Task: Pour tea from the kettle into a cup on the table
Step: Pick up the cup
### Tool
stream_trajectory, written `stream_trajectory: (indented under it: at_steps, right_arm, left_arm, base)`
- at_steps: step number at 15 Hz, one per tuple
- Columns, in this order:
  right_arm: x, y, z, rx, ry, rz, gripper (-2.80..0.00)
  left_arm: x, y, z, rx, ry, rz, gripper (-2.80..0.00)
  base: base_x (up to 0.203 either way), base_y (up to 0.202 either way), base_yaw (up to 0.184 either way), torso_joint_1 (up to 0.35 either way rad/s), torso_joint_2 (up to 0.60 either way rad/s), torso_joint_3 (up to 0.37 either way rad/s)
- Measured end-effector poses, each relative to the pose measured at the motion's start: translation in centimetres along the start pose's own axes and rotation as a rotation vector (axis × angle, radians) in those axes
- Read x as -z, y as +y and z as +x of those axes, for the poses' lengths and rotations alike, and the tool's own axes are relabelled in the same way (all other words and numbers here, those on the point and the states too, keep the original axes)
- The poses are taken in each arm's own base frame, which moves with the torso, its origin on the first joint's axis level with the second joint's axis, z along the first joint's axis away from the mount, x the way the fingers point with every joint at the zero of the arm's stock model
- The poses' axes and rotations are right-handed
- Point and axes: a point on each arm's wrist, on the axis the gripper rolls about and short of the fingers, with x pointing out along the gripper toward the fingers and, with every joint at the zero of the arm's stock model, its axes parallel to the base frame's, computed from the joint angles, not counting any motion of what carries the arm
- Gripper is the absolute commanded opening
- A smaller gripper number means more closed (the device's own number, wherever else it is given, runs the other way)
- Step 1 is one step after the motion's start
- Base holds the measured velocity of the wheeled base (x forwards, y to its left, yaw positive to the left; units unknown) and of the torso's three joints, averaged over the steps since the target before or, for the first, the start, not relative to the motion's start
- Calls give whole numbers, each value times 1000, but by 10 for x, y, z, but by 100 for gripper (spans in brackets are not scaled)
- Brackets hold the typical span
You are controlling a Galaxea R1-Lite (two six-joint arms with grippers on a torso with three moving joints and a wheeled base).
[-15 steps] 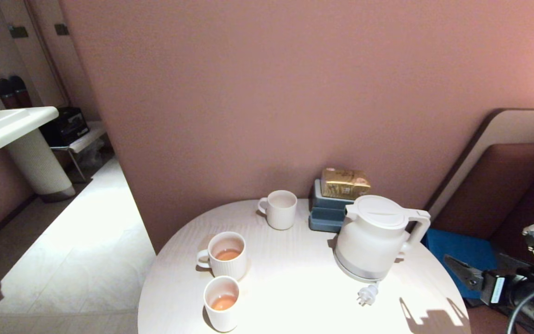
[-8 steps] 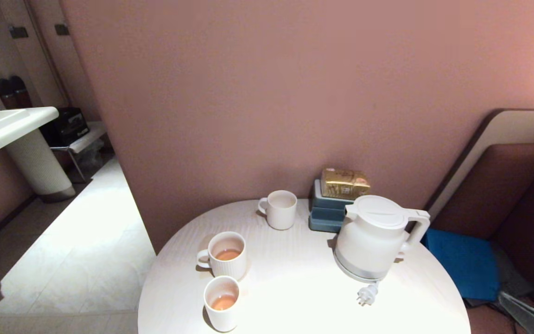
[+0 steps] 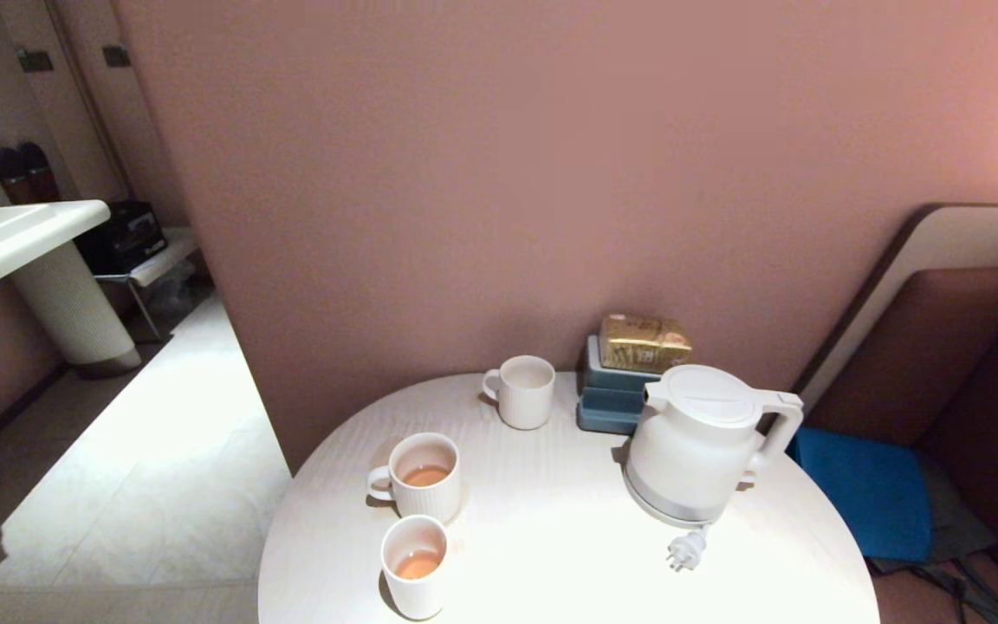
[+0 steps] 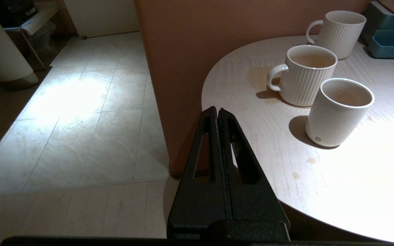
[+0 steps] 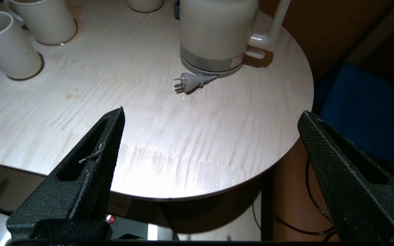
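Dusty-pink wall (image 3: 551, 173) fills 12 o'clock. Pale tiled floor (image 3: 144, 485) at 8 o'clock, bright light patch on it. White pedestal sink (image 3: 5, 234) at 9 o'clock. Brown padded bench (image 3: 941, 347) with blue cushion (image 3: 863, 485) at 3 o'clock.

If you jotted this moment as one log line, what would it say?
kettle: upright on table, ungripped | cup: holds tea | right gripper: open, empty, off table's near edge | left gripper: shut, parked beside table
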Motion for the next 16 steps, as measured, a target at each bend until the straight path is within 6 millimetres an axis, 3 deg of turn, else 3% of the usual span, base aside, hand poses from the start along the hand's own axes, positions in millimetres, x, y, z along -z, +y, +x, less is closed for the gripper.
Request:
stream_trajectory:
  at_steps: [7, 12, 16]
  right_arm:
    - [21, 0, -7, 126, -228, 58, 0]
    - [29, -2, -3, 192, -225, -86, 0]
    - [31, -2, -2, 191, -229, -44, 0]
  left_arm:
    - [0, 0, 0, 0, -1, 0, -280]
    - [0, 0, 0, 0, -1, 0, -280]
    - [0, 0, 0, 0, 0, 0, -280]
  base:
    - [0, 0, 0, 0, 0, 0]
    - [0, 0, 0, 0, 0, 0]
    - [0, 0, 0, 0, 0, 0]
